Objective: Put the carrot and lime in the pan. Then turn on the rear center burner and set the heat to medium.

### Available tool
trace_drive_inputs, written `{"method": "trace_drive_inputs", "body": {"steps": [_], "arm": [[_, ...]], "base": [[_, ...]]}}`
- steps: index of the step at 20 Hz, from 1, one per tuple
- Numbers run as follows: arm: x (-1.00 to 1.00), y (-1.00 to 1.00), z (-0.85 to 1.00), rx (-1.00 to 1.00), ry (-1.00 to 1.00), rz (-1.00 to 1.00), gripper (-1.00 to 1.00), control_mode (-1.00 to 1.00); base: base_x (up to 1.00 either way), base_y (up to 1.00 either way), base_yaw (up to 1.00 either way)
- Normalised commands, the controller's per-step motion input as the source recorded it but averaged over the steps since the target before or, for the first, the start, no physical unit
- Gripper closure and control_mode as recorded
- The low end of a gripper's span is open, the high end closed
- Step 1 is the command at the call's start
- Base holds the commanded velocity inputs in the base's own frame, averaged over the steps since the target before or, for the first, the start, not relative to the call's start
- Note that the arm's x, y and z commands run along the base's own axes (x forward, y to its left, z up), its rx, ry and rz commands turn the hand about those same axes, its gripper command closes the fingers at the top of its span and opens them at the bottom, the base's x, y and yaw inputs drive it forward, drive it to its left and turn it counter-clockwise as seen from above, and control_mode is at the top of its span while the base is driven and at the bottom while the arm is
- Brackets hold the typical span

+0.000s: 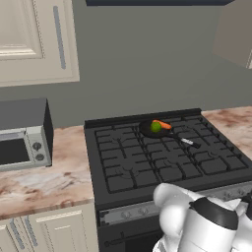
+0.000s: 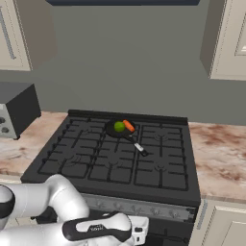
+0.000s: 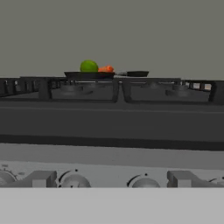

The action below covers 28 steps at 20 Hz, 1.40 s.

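The pan (image 1: 153, 130) is sitting on the grate over the rear center burner (image 2: 121, 130) of the stove (image 1: 162, 157), handle pointing forward and right. The lime (image 1: 156, 127) and the carrot (image 1: 163, 124) are lying inside it, touching. The arm is reaching low before the knobs (image 3: 73, 180) on the stove front. The jaws are standing fully open, holding nothing.

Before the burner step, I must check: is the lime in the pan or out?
In. The lime sits inside the pan beside the carrot, on the rear grate.
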Motion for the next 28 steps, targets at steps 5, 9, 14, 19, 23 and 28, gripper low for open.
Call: {"method": "trace_drive_inputs", "body": {"steps": [5, 9, 14, 19, 23, 28], "arm": [[0.03, -0.26, -0.07, 0.01, 0.00, 0.00, -1.00, -1.00], [0.00, -0.42, 0.00, 0.00, 0.00, 0.00, -1.00, -1.00], [0.00, -0.11, 0.00, 0.00, 0.00, 0.00, -1.00, -1.00], [0.00, 0.05, -0.01, 0.00, 0.00, 0.02, -1.00, -1.00], [0.04, 0.07, 0.00, 0.00, 0.00, 0.02, -1.00, -1.00], [0.13, 0.07, 0.00, 0.00, 0.00, 0.00, -1.00, -1.00]], "base": [[0.00, 0.00, 0.00], [0.00, 0.00, 0.00], [0.00, 0.00, 0.00], [0.00, 0.00, 0.00], [0.00, 0.00, 0.00], [0.00, 0.00, 0.00]]}}
